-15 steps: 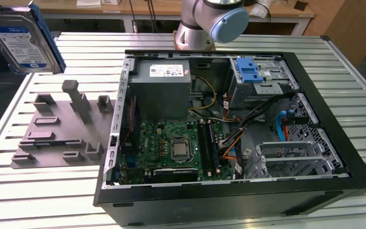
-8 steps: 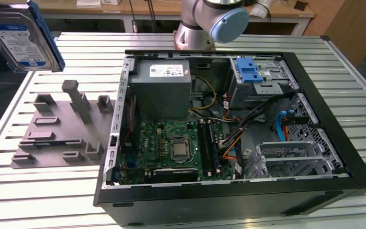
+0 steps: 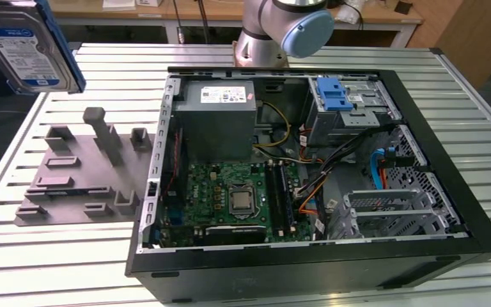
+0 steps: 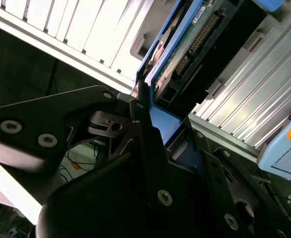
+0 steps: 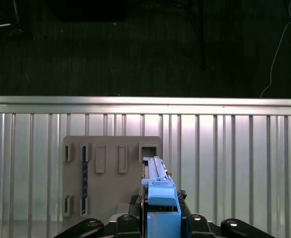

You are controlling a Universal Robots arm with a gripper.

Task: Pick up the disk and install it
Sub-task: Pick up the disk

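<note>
Claw [image 5: 160, 220] clenched on the disk [image 3: 25, 48], gripping it by the blue rail frame; disk sits edge-on in both wrist views. Disk is held in the air at the exterior view's upper left, clear of the desk [image 3: 49, 275], on the grey fixture plate [image 3: 75, 185] side, well apart from the open PC case [image 3: 450, 192].

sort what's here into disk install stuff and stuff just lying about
Job: silver rectangular hard drive in blue plastic rails, held in the jaws; open black computer tower case.
Lying about: grey slotted plastic fixture plate; grey metal power-supply box.
</note>
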